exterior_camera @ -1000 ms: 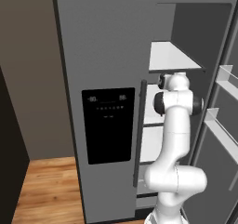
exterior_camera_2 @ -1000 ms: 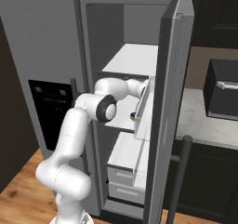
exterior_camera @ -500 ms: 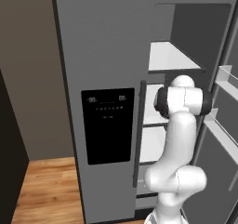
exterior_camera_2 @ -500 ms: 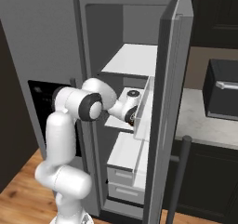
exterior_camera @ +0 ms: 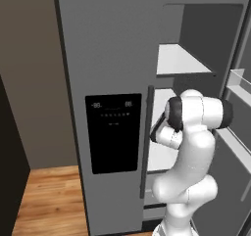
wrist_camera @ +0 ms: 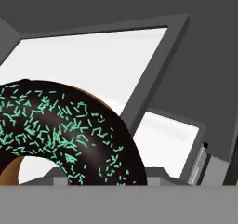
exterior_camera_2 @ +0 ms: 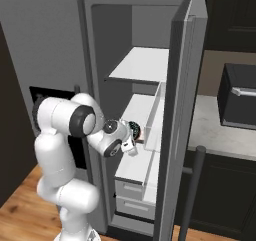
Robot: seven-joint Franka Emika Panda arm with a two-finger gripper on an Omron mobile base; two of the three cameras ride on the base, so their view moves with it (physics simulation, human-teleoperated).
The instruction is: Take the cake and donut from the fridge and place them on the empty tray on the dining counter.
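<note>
The donut [wrist_camera: 65,130], a ring with dark chocolate icing, green speckles and a tan edge, sits very close in the hand view, with my gripper's jaws closed on it. From the right base view, my gripper [exterior_camera_2: 132,134] holds the donut [exterior_camera_2: 134,128] in front of the middle white shelf [exterior_camera_2: 140,110] of the fridge [exterior_camera_2: 45,45], whose right door [exterior_camera_2: 185,85] stands open. The same fridge [exterior_camera: 112,59] appears in the left base view, where my forearm hides the hand. The cake, the tray and the dining counter are out of view.
The closed left door carries a black dispenser panel [exterior_camera: 113,132] and a long handle [exterior_camera: 146,142]. Door bins [exterior_camera_2: 155,117] jut from the open door close to my hand. Drawers [exterior_camera_2: 132,195] lie below. A black appliance [exterior_camera_2: 239,97] stands on the pale counter [exterior_camera_2: 220,130].
My hand has drawn back out of the fridge and slightly down with the donut in it, and the elbow has swung round. The fridge and base have not moved.
</note>
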